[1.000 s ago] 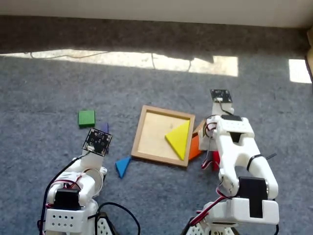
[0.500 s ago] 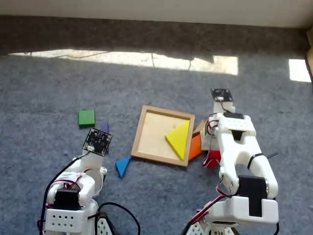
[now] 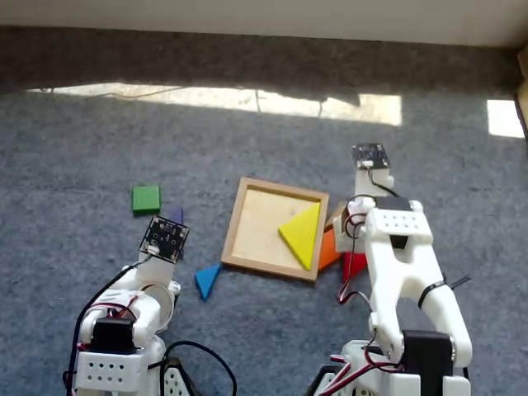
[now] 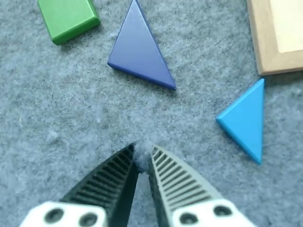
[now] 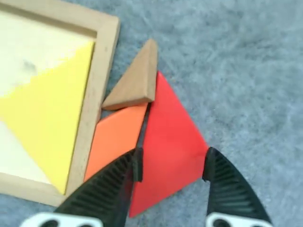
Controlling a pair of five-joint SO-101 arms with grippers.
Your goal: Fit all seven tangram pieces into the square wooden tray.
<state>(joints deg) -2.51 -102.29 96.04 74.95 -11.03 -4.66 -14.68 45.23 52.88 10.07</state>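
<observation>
The square wooden tray [image 3: 236, 223] holds a yellow triangle [image 3: 303, 233] in its right half. Outside its right edge a brown triangle [image 5: 135, 82], an orange piece [image 5: 116, 137] and a red triangle [image 5: 170, 132] lie touching one another. My right gripper [image 5: 173, 163] is open, with one finger on each side of the red triangle. To the left of the tray lie a green square [image 4: 68, 16], a dark blue triangle [image 4: 139, 49] and a light blue triangle [image 4: 246, 120]. My left gripper [image 4: 142, 163] is shut and empty over bare carpet, short of the dark blue triangle.
Everything rests on grey carpet. The right arm [image 3: 400, 256] stretches over the pieces beside the tray. The left arm [image 3: 132, 318] sits folded near the front left. A sunlit strip [image 3: 247, 101] crosses the carpet far behind the tray.
The right arm has stretched slightly farther out over the red triangle. The red triangle has shifted slightly toward the tray. The left arm and the other pieces have not moved.
</observation>
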